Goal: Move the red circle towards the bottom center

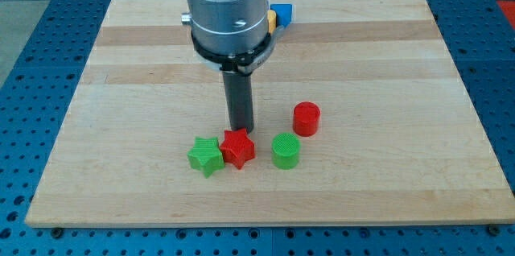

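- Jaws are none on my arm; it ends in a dark rod, so nothing opens, closes or grips.
- My tip (241,130) touches the desk (386,63) just above the red star (238,148).
- Red circle (306,118) stands right of my tip, apart, above the green circle (286,150).
- Green star (206,156) touches the red star's left.
- Blue block (282,14) and an orange block (271,20) sit near the top, partly hidden.

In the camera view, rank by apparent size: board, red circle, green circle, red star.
1. Board, by far largest.
2. Red star, slightly wider.
3. Red circle and green circle: alike; the green one is nearer the view's bottom, so no ranking.
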Motion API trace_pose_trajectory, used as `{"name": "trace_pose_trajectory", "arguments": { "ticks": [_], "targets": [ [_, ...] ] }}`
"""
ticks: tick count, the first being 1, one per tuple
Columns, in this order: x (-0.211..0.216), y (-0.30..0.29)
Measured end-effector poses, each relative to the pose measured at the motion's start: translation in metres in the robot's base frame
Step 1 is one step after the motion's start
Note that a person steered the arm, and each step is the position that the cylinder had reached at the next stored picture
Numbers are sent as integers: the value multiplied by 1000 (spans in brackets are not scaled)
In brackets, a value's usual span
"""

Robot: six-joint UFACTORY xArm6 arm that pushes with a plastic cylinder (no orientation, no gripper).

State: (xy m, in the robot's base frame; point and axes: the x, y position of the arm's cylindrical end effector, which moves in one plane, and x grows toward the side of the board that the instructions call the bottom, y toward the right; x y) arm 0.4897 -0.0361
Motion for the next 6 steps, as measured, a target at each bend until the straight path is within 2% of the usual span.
{"name": "trace_pose_trajectory", "arguments": {
  "ticks": [1, 3, 4, 6],
  "targets": [
    [-17, 1],
    [-38, 61],
    [-39, 100],
    [-17, 118]
  ]
}}
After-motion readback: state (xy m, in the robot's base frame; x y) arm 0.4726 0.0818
